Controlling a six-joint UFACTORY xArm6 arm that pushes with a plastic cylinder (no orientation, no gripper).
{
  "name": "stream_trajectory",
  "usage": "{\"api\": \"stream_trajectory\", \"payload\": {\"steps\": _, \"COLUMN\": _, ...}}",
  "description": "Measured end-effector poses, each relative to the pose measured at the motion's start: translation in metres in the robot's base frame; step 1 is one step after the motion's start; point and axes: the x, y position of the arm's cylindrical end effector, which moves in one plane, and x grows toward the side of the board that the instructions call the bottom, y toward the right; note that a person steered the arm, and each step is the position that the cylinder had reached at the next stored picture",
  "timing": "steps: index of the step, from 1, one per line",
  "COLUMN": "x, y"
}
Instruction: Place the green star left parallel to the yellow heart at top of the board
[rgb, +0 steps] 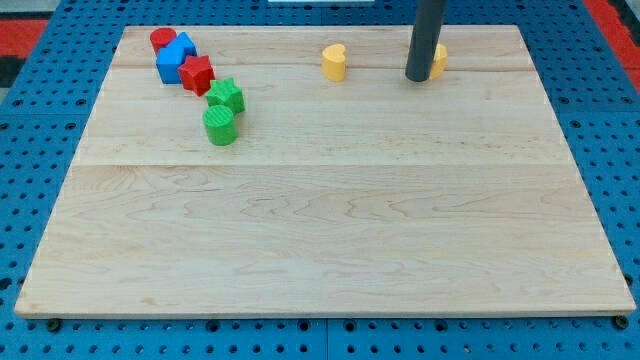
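The green star (227, 96) lies at the board's upper left, touching a green cylinder (220, 126) just below it. The yellow heart (334, 62) sits near the top edge, right of the star and a little higher. My tip (418, 78) is down on the board at the view's top right, well to the right of the heart. It stands right against a second yellow block (438, 60), which the rod partly hides, so its shape is unclear.
A red star (197, 74), a blue block (174, 60) and a red cylinder (162, 40) cluster at the top left, up-left of the green star. The wooden board (320, 230) lies on a blue pegboard.
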Motion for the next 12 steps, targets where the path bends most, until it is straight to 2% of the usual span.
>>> {"api": "stream_trajectory", "payload": {"steps": 3, "x": 0.075, "y": -0.063}}
{"api": "stream_trajectory", "payload": {"steps": 4, "x": 0.086, "y": -0.087}}
{"api": "stream_trajectory", "payload": {"steps": 6, "x": 0.086, "y": -0.098}}
{"api": "stream_trajectory", "payload": {"steps": 9, "x": 0.142, "y": -0.167}}
{"api": "stream_trajectory", "payload": {"steps": 12, "x": 0.147, "y": -0.206}}
